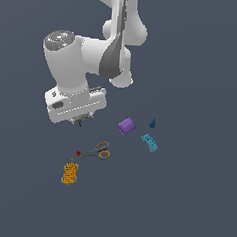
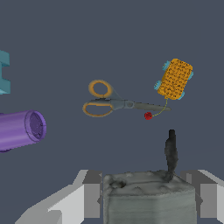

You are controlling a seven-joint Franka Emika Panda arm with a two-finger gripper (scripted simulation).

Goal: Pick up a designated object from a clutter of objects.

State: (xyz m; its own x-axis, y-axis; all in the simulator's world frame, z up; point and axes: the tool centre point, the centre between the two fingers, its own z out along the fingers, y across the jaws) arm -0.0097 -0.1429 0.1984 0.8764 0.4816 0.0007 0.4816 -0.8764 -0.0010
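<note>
Lifting appears to be the step in hand. The white end effector (image 1: pixel 80 119) is hanging over the dark slate desk (image 1: pixel 184 210), and in the wrist view its two pale fingers (image 2: pixel 87 197) are pressing in on either side of the designated object (image 2: pixel 148 201), a chunky light-grey block with a rough mottled top and a dark blue-black stalk sticking up from one corner. No gap is showing between the block's sides and the fingers, so I am reading this as a closed pinch on it. In the exterior view only a small dark scrap of the object (image 1: pixel 80 121) is peeking out under the hand.

The rest of the clutter is lying apart from the grasp. The orange-handled grey scissors (image 1: pixel 97 151) are resting below the hand in the exterior view, with the tiny red piece (image 1: pixel 78 153) at their blade tip and the knobbly orange block with teal ends (image 1: pixel 70 173) just beyond. The ribbed purple cylinder (image 1: pixel 126 125), the small dark blue cone (image 1: pixel 152 123) and the notched teal block (image 1: pixel 149 142) are sitting toward the exterior view's right.

The next move, as I judge it, is calling for a straight rise with a steady squeeze, since the block is wide for the fingers and the thin stalk could be catching on nothing useful. Room is looking generous: nothing is standing above the hand's level, and no desk edge is showing in either view. How high the object is hanging over the desk I cannot tell.
</note>
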